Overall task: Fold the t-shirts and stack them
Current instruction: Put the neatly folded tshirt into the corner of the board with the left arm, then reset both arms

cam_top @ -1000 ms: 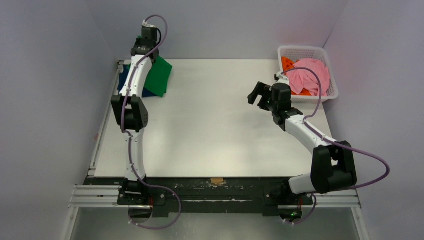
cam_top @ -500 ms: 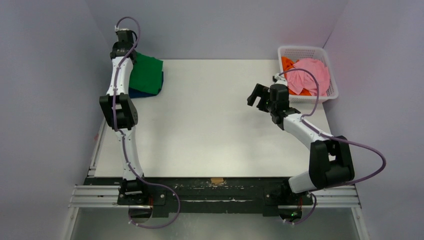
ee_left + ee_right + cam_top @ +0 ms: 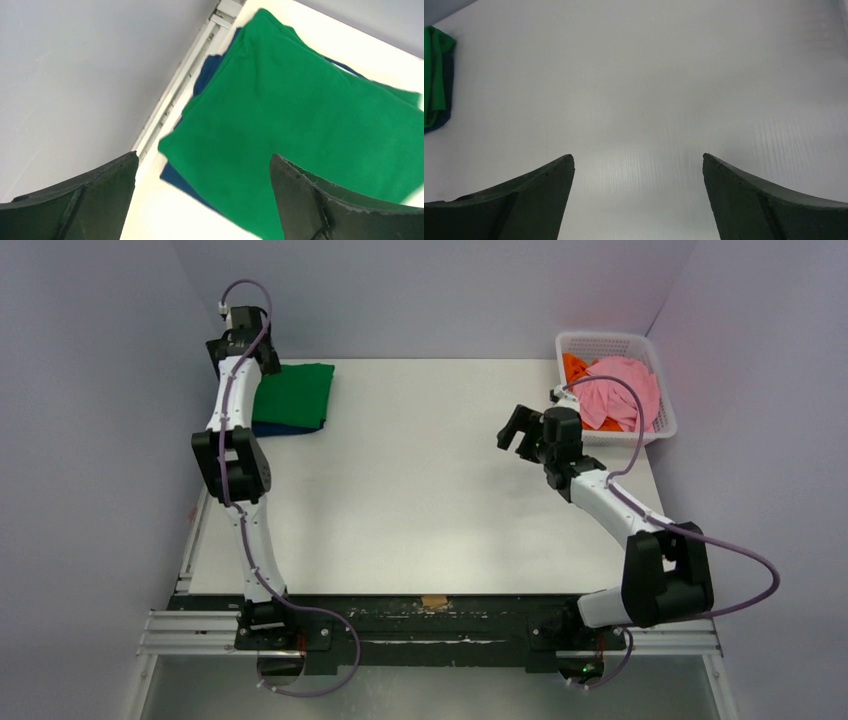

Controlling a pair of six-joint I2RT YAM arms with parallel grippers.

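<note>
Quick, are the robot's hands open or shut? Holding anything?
Left gripper: open, holding nothing, by the green t-shirt.
Right gripper: open, holding nothing.

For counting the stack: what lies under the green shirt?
A navy blue shirt lies under the green shirt; only its edges show. Whether anything lies below it is covered.

Folded flat at the far-left corner: green t-shirt [image 3: 295, 392] atop navy t-shirt [image 3: 175, 174]. Crumpled in the far-right basket [image 3: 605, 337]: pink t-shirt [image 3: 625, 390] over orange t-shirt [image 3: 573, 367].
</note>
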